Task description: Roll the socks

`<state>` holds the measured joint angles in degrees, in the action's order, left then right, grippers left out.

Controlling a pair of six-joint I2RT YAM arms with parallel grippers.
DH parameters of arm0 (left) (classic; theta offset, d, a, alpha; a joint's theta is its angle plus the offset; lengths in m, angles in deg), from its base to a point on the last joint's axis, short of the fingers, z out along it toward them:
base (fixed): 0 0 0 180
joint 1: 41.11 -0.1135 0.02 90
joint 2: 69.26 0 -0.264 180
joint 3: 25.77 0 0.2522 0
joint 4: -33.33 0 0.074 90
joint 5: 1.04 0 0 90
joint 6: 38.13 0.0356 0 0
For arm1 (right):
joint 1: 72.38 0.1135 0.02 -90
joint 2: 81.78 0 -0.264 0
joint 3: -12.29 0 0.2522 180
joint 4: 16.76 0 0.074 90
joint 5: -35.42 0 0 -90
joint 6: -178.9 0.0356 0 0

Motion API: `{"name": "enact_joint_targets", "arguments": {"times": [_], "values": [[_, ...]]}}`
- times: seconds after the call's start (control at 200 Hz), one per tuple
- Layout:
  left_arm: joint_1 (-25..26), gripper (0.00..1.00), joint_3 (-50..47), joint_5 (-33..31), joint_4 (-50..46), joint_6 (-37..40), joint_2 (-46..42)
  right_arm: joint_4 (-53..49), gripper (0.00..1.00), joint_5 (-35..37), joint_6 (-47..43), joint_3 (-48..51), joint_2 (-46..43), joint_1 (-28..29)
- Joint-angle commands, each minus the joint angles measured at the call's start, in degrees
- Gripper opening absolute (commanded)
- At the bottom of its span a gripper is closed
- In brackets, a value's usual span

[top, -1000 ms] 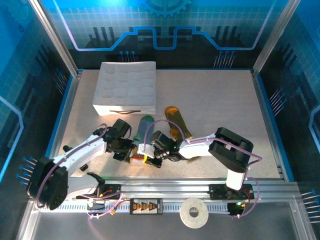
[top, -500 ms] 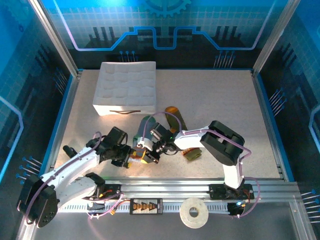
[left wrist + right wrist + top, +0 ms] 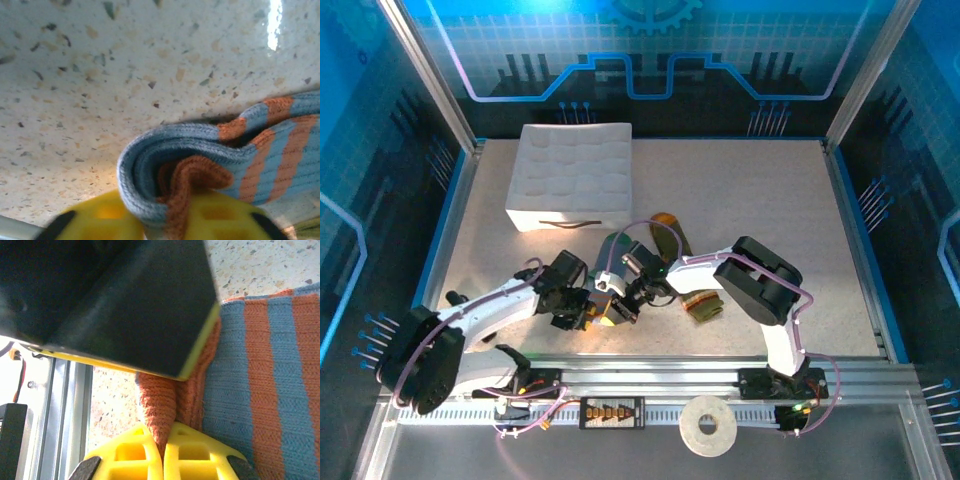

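Clamped by left gripper (image 3: 162,225) on the folded cuff of the grey-blue sock (image 3: 610,250), lower centre of the top view; pinched shut by right gripper (image 3: 163,452) on the orange edge. Keep tension even, roll snugly toward the toe.

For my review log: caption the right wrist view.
Right gripper pinches the orange cuff of the striped sock on the speckled table.

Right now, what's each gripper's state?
Left gripper: closed on the blue sock.
Right gripper: closed on the blue sock too.
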<state>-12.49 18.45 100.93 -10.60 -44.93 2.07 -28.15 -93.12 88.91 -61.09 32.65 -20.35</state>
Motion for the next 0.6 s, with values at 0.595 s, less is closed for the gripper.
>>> {"name": "enact_joint_targets", "arguments": {"times": [0.595], "values": [[-1.96, 0.00, 6.09, 0.83, -12.67, 2.24, 13.97, 18.05, 0.47, 48.33, -36.54, 20.69, -23.21, 16.94]]}}
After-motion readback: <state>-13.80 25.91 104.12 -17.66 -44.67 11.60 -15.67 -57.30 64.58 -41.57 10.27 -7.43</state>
